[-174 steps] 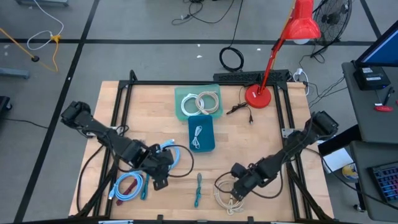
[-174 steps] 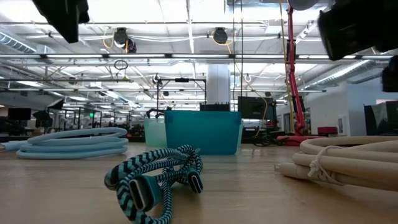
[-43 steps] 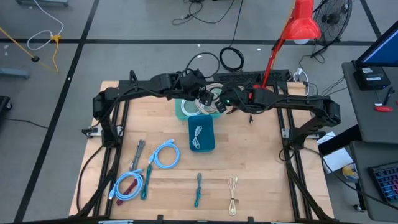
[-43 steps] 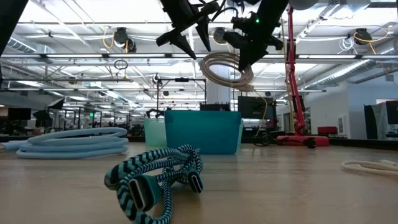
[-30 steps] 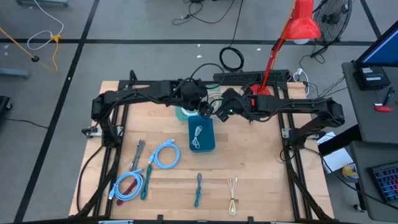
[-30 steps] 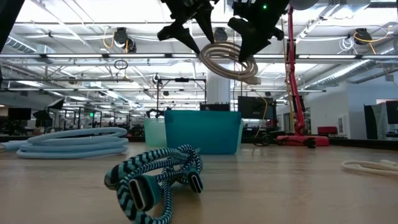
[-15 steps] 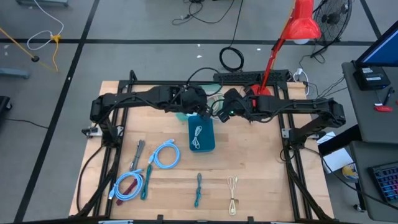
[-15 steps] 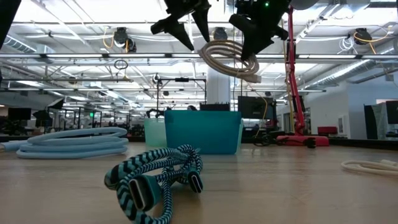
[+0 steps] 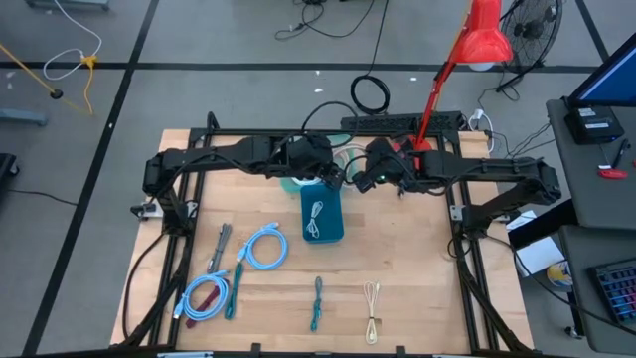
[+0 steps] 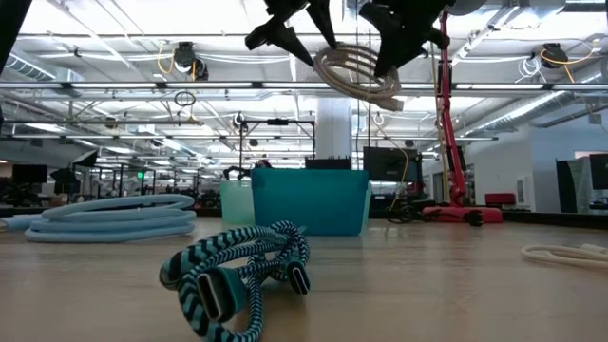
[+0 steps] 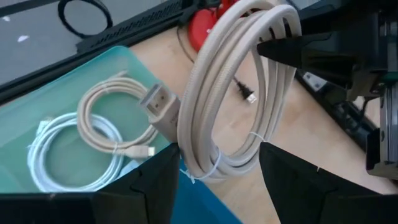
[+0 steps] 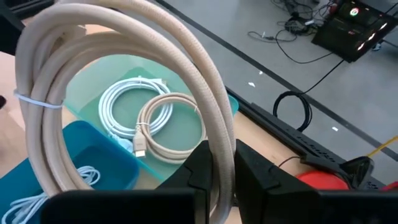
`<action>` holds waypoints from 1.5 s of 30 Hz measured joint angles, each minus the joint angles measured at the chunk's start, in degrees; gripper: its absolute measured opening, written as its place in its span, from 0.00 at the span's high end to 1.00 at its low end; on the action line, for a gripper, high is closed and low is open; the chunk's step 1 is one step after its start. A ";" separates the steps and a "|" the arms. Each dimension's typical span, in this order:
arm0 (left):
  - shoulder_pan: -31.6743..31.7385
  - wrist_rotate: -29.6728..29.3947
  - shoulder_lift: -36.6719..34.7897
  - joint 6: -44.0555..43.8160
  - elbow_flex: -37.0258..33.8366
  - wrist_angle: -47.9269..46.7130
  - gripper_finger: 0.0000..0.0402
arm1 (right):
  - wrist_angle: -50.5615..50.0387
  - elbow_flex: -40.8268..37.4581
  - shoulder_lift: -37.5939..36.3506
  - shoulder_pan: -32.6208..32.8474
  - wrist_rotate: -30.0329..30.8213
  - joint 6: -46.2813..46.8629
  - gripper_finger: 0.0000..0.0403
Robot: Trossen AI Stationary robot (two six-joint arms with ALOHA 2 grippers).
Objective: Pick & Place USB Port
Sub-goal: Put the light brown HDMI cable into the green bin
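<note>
Cable coil (image 10: 356, 72) tilted, in right hand (image 12: 219, 163)

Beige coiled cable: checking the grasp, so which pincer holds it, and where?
The right pincer grips the beige coiled cable across its bundled loops; the left pincer is open beside it.

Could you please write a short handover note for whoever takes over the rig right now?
Right gripper: shut on the beige cable coil, held in the air above the two bins.
Left gripper: open, right beside the coil, fingers either side of it, not gripping.
Light green bin: holds a white cable and a small beige cable.
Blue bin: holds one white cable.
Left on the table: light blue cable, teal braided cable, thin beige cable, blue cable.
To do: drop the held coil into a bin, then clear the rest.
</note>
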 joint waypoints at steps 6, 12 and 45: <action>0.31 0.87 -0.04 0.93 0.00 1.43 0.45 | -0.59 0.00 -0.70 0.00 0.06 0.33 0.93; 0.74 1.16 -0.07 1.90 0.00 1.22 0.61 | -0.90 0.00 -0.59 0.00 0.17 0.42 0.93; 10.46 4.54 -3.12 1.07 0.01 -19.94 0.99 | 9.17 0.00 -2.32 -0.41 -7.51 -0.08 0.54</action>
